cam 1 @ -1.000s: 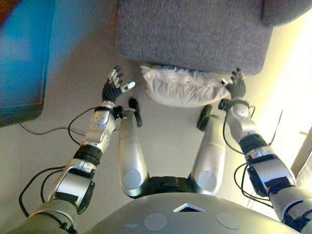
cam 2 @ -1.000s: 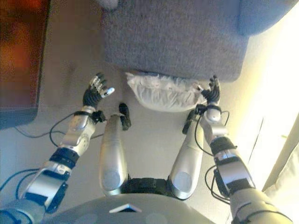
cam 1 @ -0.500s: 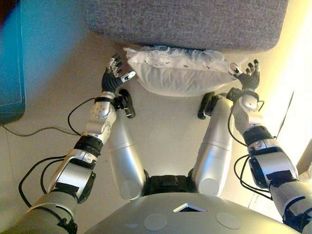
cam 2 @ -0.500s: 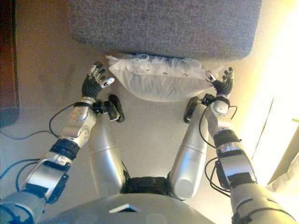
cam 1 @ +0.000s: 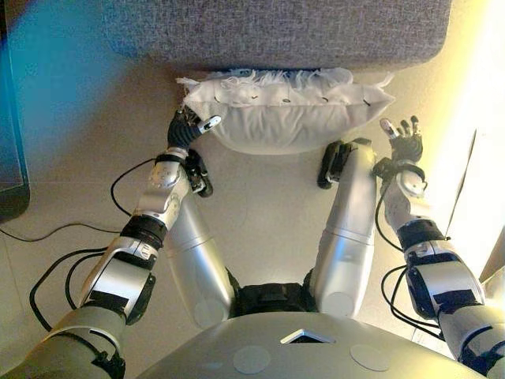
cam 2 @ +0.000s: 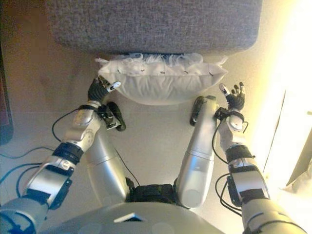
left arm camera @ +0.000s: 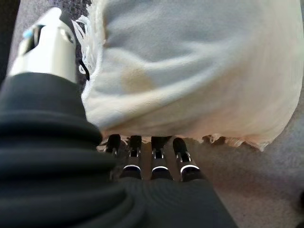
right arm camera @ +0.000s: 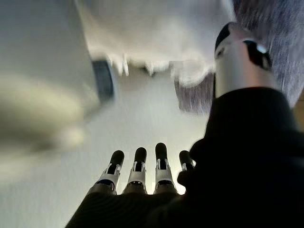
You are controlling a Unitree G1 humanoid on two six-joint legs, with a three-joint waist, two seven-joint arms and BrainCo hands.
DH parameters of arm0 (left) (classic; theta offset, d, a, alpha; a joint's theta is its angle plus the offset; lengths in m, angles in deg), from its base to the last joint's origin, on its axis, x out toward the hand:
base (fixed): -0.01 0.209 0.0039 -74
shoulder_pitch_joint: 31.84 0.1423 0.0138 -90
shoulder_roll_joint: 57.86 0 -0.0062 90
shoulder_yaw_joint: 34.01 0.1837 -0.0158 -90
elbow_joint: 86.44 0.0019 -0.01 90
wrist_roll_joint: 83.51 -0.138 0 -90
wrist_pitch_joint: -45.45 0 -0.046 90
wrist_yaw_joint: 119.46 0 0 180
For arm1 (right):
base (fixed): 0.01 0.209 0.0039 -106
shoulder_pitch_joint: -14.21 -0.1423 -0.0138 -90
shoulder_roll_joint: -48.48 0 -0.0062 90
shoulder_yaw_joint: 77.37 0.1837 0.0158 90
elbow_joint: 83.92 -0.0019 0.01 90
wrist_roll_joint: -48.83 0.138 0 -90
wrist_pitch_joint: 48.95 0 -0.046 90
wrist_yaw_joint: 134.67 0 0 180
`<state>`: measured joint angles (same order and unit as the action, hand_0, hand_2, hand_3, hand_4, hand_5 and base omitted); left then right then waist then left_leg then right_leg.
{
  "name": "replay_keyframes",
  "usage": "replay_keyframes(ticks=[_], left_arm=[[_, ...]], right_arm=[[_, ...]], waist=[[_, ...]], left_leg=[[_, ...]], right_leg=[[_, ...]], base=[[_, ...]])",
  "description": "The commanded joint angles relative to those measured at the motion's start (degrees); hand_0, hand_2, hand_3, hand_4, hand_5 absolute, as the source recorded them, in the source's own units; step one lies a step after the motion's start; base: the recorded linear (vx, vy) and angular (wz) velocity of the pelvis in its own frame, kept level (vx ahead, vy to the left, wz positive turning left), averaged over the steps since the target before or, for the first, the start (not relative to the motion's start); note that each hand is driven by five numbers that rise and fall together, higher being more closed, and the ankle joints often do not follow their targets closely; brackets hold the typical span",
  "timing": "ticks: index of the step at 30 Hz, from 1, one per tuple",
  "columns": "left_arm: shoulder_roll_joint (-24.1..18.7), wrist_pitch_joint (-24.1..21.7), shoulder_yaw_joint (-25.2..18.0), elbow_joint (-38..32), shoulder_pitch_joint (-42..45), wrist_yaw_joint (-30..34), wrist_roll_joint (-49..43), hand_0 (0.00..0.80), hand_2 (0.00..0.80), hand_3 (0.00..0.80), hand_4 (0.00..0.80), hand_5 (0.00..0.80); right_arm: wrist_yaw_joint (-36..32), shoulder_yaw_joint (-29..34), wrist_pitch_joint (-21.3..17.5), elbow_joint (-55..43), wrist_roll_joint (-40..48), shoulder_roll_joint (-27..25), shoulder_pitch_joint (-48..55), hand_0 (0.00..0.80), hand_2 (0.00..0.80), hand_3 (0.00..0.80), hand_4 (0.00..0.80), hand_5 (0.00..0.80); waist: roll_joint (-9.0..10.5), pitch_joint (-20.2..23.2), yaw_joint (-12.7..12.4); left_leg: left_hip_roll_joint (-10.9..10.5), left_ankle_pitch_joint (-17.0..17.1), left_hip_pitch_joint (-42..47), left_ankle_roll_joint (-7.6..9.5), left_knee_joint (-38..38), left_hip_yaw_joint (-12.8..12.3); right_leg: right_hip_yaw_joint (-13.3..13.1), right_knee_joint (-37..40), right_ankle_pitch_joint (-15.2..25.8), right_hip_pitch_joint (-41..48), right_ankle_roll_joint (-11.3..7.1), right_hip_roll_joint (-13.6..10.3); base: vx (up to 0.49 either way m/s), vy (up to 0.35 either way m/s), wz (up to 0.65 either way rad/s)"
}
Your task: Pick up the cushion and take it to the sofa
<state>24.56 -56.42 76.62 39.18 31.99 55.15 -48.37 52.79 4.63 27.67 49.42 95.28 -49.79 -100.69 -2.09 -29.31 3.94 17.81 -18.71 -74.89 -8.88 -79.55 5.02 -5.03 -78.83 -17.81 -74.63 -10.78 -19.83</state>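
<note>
A white fringed cushion point(cam 1: 284, 114) lies on the floor against the front of the grey sofa point(cam 1: 276, 31). My left hand point(cam 1: 188, 130) is at the cushion's left end. In the left wrist view its straight fingers point(left arm camera: 156, 161) reach the cushion's point(left arm camera: 190, 71) lower edge and the thumb point(left arm camera: 47, 42) stands up beside it. My right hand point(cam 1: 406, 146) is open with spread fingers, a short way off the cushion's right corner and touching nothing. The right wrist view shows its fingers point(right arm camera: 137, 173) straight over bare floor, with the cushion point(right arm camera: 142, 28) beyond them.
Pale floor point(cam 1: 260, 205) stretches from me to the sofa. A dark piece of furniture point(cam 1: 12, 158) stands at the left edge. Bright light falls across the floor on the right.
The whole view has shifted, so sofa and cushion sit more central. My left hand has closed in to the cushion's left end. My right hand has dropped slightly away from the right corner.
</note>
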Motion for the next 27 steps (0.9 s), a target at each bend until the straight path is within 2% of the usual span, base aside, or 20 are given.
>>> replay_keyframes(ticks=[1,6,11,15,20,21,22,23,24,26,27], left_arm=[[0.5,0.8,-0.3,1.8,-0.5,3.4,1.8,0.0,0.0,0.0,0.0,0.0],[1.3,3.9,0.5,3.4,-1.8,5.3,3.3,0.0,0.0,0.0,0.0,0.0],[1.5,4.7,1.3,7.5,-5.8,1.5,1.8,0.0,0.0,0.0,0.0,0.0],[1.0,5.6,1.7,8.3,-8.7,1.2,1.2,0.0,0.0,0.0,0.0,0.0],[1.2,7.4,2.8,9.2,-12.3,1.0,1.5,0.0,0.0,0.0,0.0,0.0],[1.2,8.4,3.2,9.6,-13.4,2.1,1.4,0.047,0.047,0.047,0.047,0.047],[1.2,9.3,3.6,9.8,-14.1,2.8,1.3,0.43,0.43,0.43,0.43,0.43],[1.0,10.1,4.6,10.2,-15.5,4.3,0.8,0.8,0.8,0.8,0.8,0.8],[1.0,10.5,5.1,10.4,-16.2,4.9,0.6,0.8,0.8,0.8,0.8,0.8],[1.1,11.3,6.8,10.9,-18.7,5.6,0.1,0.8,0.8,0.8,0.8,0.8],[1.0,11.4,7.2,10.9,-19.2,5.7,0.2,0.8,0.8,0.8,0.8,0.8]], right_arm=[[-10.1,-2.4,-0.3,-4.7,2.6,-0.3,1.7,0.0,0.0,0.0,0.0,0.0],[-17.4,-6.2,1.9,-3.3,-2.2,-0.4,-0.7,0.0,0.0,0.0,0.0,0.0],[-17.7,-10.5,4.0,-0.3,-5.9,-1.1,-6.7,0.0,0.0,0.0,0.0,0.0],[-17.6,-12.8,5.5,0.5,-7.7,-1.6,-10.5,0.0,0.0,0.0,0.0,0.0],[-15.9,-16.3,10.5,2.0,-14.2,-2.3,-15.2,0.0,0.0,0.0,0.0,0.0],[-15.4,-17.2,11.4,2.8,-16.3,-2.5,-16.0,0.0,0.0,0.0,0.0,0.0],[-14.8,-17.7,13.0,3.3,-18.3,-2.6,-16.6,0.0,0.0,0.0,0.0,0.0],[-12.9,-18.7,15.9,4.5,-23.6,-3.1,-17.8,0.216,0.216,0.216,0.216,0.216],[-11.3,-19.4,17.2,5.2,-27.4,-3.3,-18.4,0.8,0.8,0.8,0.8,0.8],[-7.1,-22.6,20.1,7.9,-37.1,-4.6,-21.0,0.8,0.8,0.8,0.8,0.8],[-6.0,-23.3,20.7,8.2,-37.7,-5.0,-21.6,0.8,0.8,0.8,0.8,0.8]], waist=[[0.03,1.4,0.1],[0.09,1.4,-0.1],[0.13,1.1,-0.4],[0.1,0.7,-0.8],[0.38,0.2,-1.2],[0.5,0.1,-1.3],[0.59,0.1,-1.3],[0.79,0.0,-1.3],[0.87,0.0,-1.4],[1.02,-0.2,-1.6],[1.05,-0.3,-1.6]], left_leg=[[-0.2,-6.2,-0.6,4.27,-4.1,-3.4],[-0.1,-6.7,-1.5,3.94,-5.9,-3.0],[0.2,-7.1,-3.5,3.52,-8.1,-2.5],[-0.1,-7.4,-4.6,3.27,-9.0,-2.2],[-0.4,-7.4,-5.9,3.15,-10.2,-1.6],[-0.4,-7.5,-6.2,3.21,-10.5,-1.4],[-0.5,-7.5,-6.4,3.21,-10.7,-1.3],[-0.5,-7.5,-6.8,3.24,-11.1,-1.0],[-0.5,-7.5,-7.0,3.25,-11.4,-0.9],[-0.6,-7.6,-7.4,3.46,-11.8,-0.7],[-0.5,-7.6,-7.4,3.54,-11.8,-0.6]], right_leg=[[0.8,2.1,2.6,-0.3,2.99,-0.7],[0.2,0.4,2.4,-1.4,2.68,-1.2],[-0.5,-1.7,2.0,-3.5,2.64,-1.7],[-0.7,-2.4,1.8,-4.6,2.77,-1.9],[-1.0,-3.9,1.3,-5.7,3.06,-2.1],[-1.0,-4.3,1.2,-6.0,3.12,-2.1],[-1.0,-4.6,1.1,-6.2,3.17,-2.2],[-1.1,-5.0,1.1,-6.5,3.16,-2.1],[-1.2,-5.2,1.1,-6.6,3.16,-2.1],[-1.2,-5.5,1.0,-6.8,3.28,-2.2],[-1.2,-5.6,1.0,-6.8,3.29,-2.3]], base=[[0.012,-0.017,0.03],[0.013,-0.006,0.02],[0.005,-0.014,0.05],[-0.008,-0.007,0.02],[-0.005,-0.015,0.03],[0.004,-0.028,0.05],[0.0,-0.044,0.07],[-0.005,-0.043,0.11],[-0.011,-0.053,0.11],[-0.01,-0.052,0.06],[-0.013,-0.041,0.03]])
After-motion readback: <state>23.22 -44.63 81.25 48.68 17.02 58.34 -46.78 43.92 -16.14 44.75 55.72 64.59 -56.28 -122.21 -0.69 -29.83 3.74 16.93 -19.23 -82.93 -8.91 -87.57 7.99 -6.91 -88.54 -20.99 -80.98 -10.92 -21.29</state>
